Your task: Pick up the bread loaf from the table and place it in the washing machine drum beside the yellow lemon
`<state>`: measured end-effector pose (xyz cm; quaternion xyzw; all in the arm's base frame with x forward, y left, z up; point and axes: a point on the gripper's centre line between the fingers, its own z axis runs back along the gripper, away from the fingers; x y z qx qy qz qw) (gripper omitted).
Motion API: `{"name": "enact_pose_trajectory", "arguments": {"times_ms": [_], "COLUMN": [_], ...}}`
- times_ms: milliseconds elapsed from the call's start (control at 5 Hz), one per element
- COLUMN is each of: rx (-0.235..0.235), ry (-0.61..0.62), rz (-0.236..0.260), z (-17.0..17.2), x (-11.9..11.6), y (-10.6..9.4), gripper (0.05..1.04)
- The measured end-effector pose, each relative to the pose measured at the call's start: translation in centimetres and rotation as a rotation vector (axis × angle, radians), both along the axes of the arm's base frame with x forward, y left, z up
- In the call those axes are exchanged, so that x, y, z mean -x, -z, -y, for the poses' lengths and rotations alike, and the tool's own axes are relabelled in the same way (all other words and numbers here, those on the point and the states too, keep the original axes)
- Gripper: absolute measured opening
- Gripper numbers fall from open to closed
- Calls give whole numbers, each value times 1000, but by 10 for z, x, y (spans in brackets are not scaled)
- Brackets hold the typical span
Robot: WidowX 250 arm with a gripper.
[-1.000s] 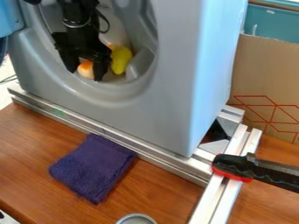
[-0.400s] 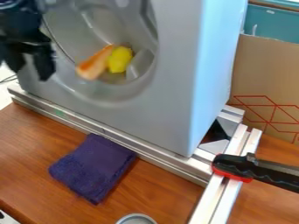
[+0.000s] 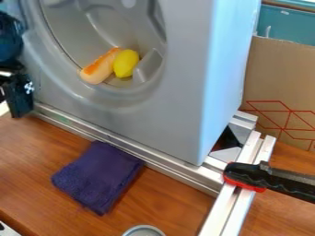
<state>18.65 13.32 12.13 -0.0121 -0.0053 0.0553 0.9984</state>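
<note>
A robot's black end effector (image 3: 17,99) hangs at the left edge of the frame, partly cut off by it, beside the lower left side of a gray housing (image 3: 181,92) and near the left end of a metal rail (image 3: 138,162). How far open the end effector is, and whether it has hold of anything, cannot be told from this angle. To its right, in the upper left of the frame, a long orange-and-cream piece (image 3: 98,68) lies at a slant inside the housing's round recess (image 3: 67,37), its lower end toward the left. Just beside it, on its right, a yellow lemon-shaped piece (image 3: 126,63) sits near a gray raised block (image 3: 148,66) on the recess wall. The metal rail runs at a slant below the housing, across the wooden bench (image 3: 178,203). In front of it, left of center, lies a folded purple cloth (image 3: 98,176). At the bottom edge, the round rim of a gray container (image 3: 143,229) shows in part. A black-and-red clamp (image 3: 261,177) reaches in from the right edge, resting across paired metal bars (image 3: 230,212) at lower right. Behind them, at right, stands a brown cardboard panel (image 3: 280,78) printed with red lines, and a teal surface (image 3: 289,25) occupies the upper right corner.
</note>
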Motion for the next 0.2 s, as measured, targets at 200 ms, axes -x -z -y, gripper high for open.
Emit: {"name": "enact_pose_trajectory", "arguments": {"times_ms": [200], "rx": [12], "ry": [14], "rz": [-14], "z": [11], "x": [6], "y": [13], "gripper": [987]}}
